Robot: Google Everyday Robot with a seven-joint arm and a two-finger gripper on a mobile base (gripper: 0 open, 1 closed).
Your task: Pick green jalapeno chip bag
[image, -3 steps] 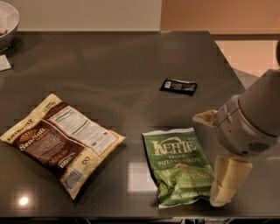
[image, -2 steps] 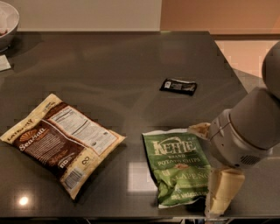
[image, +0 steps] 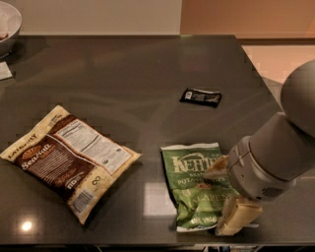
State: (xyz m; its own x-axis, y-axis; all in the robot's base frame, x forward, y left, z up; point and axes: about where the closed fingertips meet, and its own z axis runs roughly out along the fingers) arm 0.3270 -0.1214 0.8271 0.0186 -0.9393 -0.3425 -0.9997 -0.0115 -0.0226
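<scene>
Camera view: the end effector [image: 227, 194], jaws spread apart, hangs over the right edge of the green bag [image: 194, 189] on the surface [image: 147, 69], brown bag [image: 66, 157] left, black packet [image: 200, 97] beyond.

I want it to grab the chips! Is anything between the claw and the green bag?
No, nothing visible. The gripper is already at the right edge of the green jalapeno chip bag, fingers open.

Looked down from high over the near edge of the table [image: 147, 64], faced the far wall [image: 98, 15], stood fairly close, caught the gripper [image: 229, 194] at near right, over the green jalapeno chip bag [image: 192, 182].
</scene>
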